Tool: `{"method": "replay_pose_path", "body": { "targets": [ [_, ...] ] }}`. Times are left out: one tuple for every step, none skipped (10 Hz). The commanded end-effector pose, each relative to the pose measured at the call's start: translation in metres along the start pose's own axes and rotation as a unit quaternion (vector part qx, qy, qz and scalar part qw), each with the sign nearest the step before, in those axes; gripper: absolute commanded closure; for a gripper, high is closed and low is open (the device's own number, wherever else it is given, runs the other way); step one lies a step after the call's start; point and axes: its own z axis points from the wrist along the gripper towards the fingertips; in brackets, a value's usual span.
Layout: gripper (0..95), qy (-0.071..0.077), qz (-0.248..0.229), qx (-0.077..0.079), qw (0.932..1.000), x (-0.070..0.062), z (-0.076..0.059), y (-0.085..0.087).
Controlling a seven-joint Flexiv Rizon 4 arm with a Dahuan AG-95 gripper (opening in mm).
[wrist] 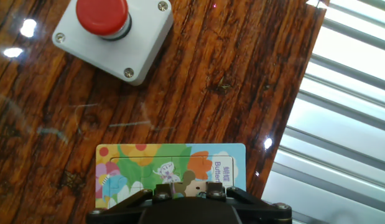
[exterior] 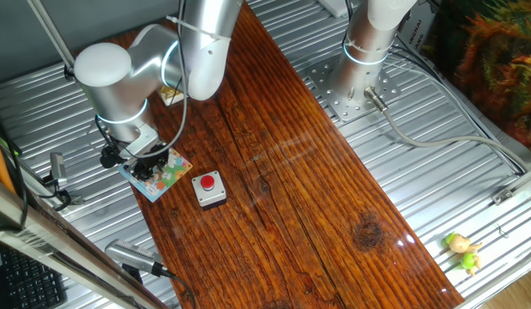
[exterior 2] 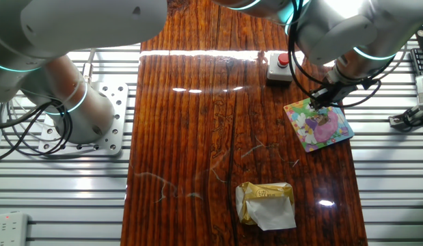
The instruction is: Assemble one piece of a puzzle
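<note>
The puzzle [wrist: 136,165] is a small pastel picture board lying flat near the table's edge; it also shows in one fixed view [exterior: 166,176] and in the other [exterior 2: 324,126]. My gripper [wrist: 187,191] is down over the board's edge, also seen in the fixed views [exterior: 145,159] [exterior 2: 319,101]. Its jaws stand a small way apart around a sliver of the piece [wrist: 178,195], most of which is hidden by the hand. A thin cut outline [wrist: 191,180] shows in the board just ahead of the fingers.
A grey box with a red round button [wrist: 111,34] stands just beyond the board [exterior: 208,189]. A yellow wrapped packet [exterior 2: 266,203] lies further along the wooden table. The ribbed metal edge [wrist: 341,124] runs beside the board. A small toy [exterior: 462,251] lies far off.
</note>
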Motion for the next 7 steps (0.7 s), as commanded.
{"method": "replay_pose_path", "body": {
  "targets": [
    [95.0, 0.001, -0.001, 0.0, 1.0, 0.0007, 0.0003, 0.0],
    [95.0, 0.0, 0.0, 0.001, 1.0, 0.0008, 0.0004, -0.0001],
    [95.0, -0.001, 0.002, 0.0, 1.0, 0.0009, 0.0003, -0.0001],
    [95.0, -0.001, 0.004, 0.0, 1.0, 0.0009, 0.0003, -0.0001],
    [95.0, -0.002, 0.005, -0.001, 1.0, 0.0009, 0.0004, -0.0001],
    [95.0, -0.003, 0.003, -0.002, 1.0, 0.001, 0.0, 0.0003],
    [95.0, -0.004, 0.003, -0.003, 1.0, 0.0012, -0.0004, 0.0008]
  ]
}}
